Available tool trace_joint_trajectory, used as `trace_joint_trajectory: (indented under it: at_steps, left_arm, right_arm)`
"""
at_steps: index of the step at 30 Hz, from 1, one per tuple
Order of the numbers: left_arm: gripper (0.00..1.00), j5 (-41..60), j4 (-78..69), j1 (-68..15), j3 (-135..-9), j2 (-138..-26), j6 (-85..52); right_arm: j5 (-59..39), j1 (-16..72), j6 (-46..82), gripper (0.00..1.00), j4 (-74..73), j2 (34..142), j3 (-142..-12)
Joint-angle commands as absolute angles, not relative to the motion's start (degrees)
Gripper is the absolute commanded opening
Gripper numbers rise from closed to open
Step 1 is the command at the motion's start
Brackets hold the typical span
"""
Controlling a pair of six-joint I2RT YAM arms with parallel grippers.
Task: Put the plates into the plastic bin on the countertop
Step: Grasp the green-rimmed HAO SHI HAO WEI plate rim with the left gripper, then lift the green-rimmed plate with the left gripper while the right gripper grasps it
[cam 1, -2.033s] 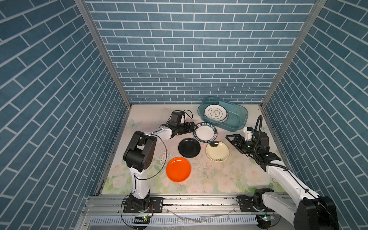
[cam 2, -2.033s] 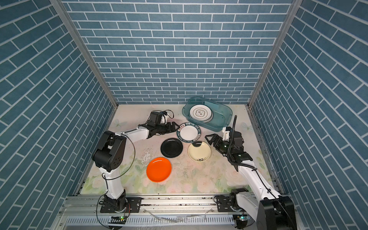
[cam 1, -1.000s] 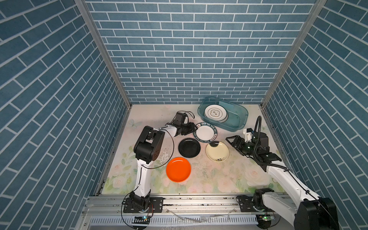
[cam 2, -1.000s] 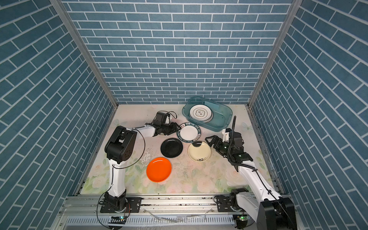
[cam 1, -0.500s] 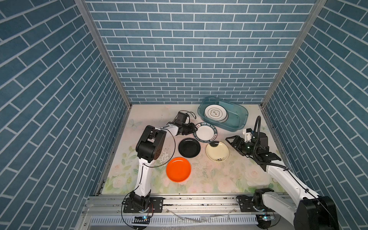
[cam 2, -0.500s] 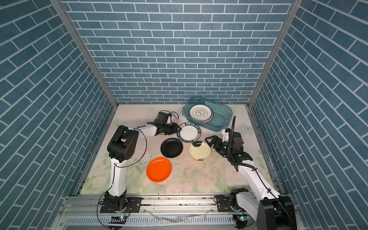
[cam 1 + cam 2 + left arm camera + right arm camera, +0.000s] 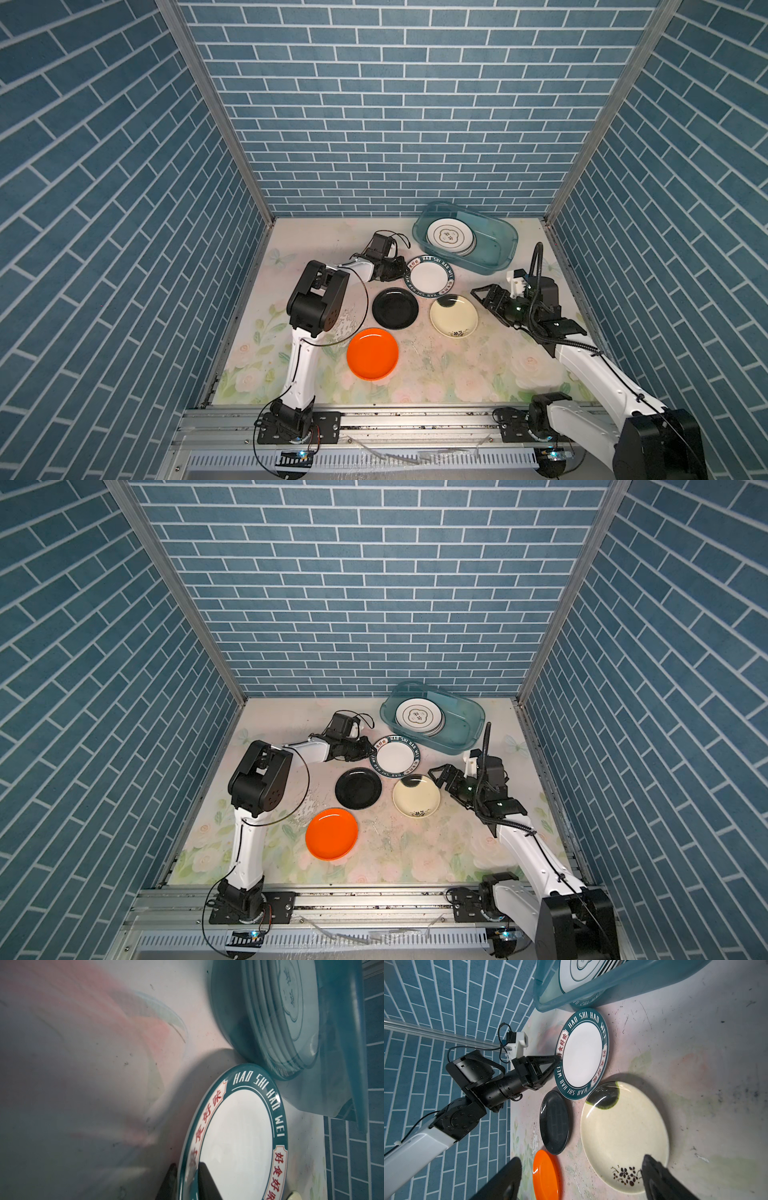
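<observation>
A white plate with a teal lettered rim (image 7: 430, 276) (image 7: 239, 1136) lies on the floral countertop (image 7: 436, 374) just before the plastic bin (image 7: 494, 249) (image 7: 461, 729). My left gripper (image 7: 404, 270) (image 7: 187, 1165) is shut on its left rim, one finger above and one below. Several white plates (image 7: 449, 237) are stacked in the bin's left end. The black plate (image 7: 395, 308), cream plate (image 7: 454, 316) (image 7: 623, 1136) and orange plate (image 7: 372, 354) lie nearer the front. My right gripper (image 7: 484, 297) (image 7: 581, 1159) stands open just right of the cream plate, holding nothing.
Blue brick walls close in the back and both sides, with metal posts in the corners. A grey metal rail (image 7: 415, 424) carrying both arm bases runs along the front. The left arm's raised elbow (image 7: 318, 299) stands left of the black plate.
The left gripper has come down at the teal-rimmed plate and closed its jaws on the rim, while that arm's elbow swung nearer the plates. The right arm has stayed put.
</observation>
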State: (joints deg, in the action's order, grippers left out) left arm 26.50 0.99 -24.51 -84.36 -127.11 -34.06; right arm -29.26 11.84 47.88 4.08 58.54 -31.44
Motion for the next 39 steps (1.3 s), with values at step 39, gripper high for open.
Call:
trace_joint_trajectory:
  at_steps: [39]
  left_arm:
    - [0.00,30.6,-20.9,-16.8,-56.9,-96.7,-57.4]
  right_arm:
    - [-33.9,12.2,57.5,0.88,-7.6,66.4,-34.3]
